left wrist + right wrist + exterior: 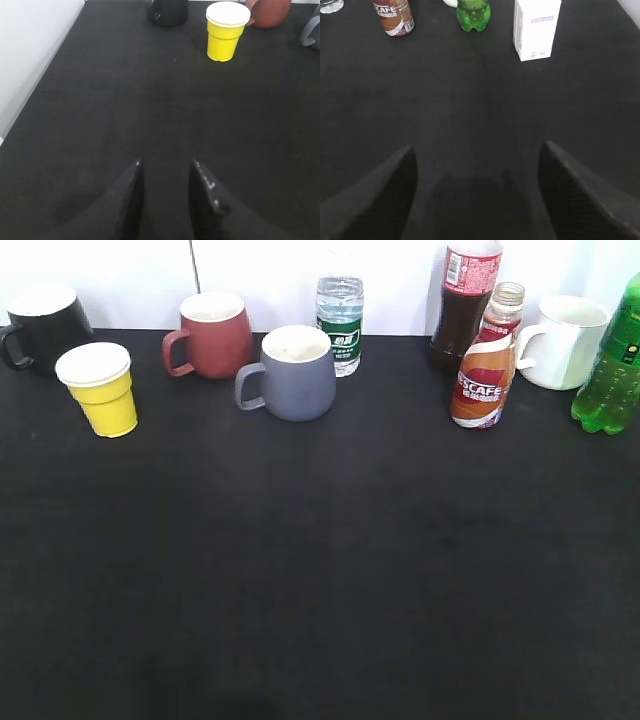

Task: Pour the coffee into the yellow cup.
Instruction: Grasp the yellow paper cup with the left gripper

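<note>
The coffee bottle (486, 362), with its orange-white-brown label and gold-brown cap, stands upright at the back right of the black table; its lower part also shows in the right wrist view (394, 17). The yellow cup (98, 389) stands upright at the back left and shows in the left wrist view (226, 31). My left gripper (166, 164) is partly open and empty, raised over the table, well short of the cup. My right gripper (477, 147) is wide open and empty, far in front of the coffee bottle. Neither gripper shows in the exterior view.
Along the back stand a black mug (42, 328), a red-brown mug (212, 334), a grey mug (294, 373), a water bottle (340, 322), a cola bottle (464, 300), a white mug (564, 342) and a green soda bottle (612, 365). A white carton (536, 28) stands right of the green bottle.
</note>
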`<control>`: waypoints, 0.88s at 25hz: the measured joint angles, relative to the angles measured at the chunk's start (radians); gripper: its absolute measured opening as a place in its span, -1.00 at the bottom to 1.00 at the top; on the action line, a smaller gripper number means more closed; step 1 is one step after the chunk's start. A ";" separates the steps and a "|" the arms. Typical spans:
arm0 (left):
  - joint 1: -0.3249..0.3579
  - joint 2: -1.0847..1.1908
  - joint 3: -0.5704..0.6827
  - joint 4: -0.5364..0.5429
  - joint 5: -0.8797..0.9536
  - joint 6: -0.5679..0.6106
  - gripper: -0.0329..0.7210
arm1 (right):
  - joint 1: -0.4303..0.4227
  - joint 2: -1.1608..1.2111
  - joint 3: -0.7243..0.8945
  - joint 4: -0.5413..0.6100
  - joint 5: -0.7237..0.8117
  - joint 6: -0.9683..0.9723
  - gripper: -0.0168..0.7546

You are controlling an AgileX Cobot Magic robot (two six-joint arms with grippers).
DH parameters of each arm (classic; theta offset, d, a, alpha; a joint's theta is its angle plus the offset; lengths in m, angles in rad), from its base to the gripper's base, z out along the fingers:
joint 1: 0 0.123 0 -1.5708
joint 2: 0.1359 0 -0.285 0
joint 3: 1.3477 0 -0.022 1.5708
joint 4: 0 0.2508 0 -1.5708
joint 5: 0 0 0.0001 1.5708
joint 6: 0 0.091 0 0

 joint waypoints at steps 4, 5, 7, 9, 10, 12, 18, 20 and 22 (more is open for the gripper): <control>0.000 0.000 0.000 0.000 0.000 0.000 -0.28 | 0.000 0.000 0.000 0.000 0.000 0.000 0.57; 0.000 0.000 0.000 0.000 0.000 0.000 -0.28 | 0.000 0.000 0.000 0.000 0.000 0.000 0.57; 0.000 0.000 0.000 0.000 0.000 0.000 -0.28 | 0.000 0.000 0.000 0.000 0.000 0.000 0.57; 0.000 0.000 0.000 0.000 0.000 0.000 -0.28 | 0.000 0.000 0.000 0.000 0.000 0.000 0.57; 0.000 0.000 0.000 0.000 -0.001 0.000 -0.26 | 0.000 0.000 0.000 0.000 0.000 0.000 0.57; 0.000 0.023 -0.001 0.001 -0.010 0.000 -0.02 | 0.000 0.000 0.000 0.000 0.000 0.000 0.57; 0.000 0.416 -0.027 0.000 -0.593 0.019 0.39 | 0.000 0.000 0.000 0.000 0.000 0.000 0.57; 0.000 0.612 0.001 0.003 -0.956 0.027 0.39 | 0.000 0.000 0.000 0.000 0.000 0.000 0.57; 0.000 0.814 0.105 0.013 -1.330 0.027 0.39 | 0.000 0.000 0.000 0.000 0.000 0.000 0.57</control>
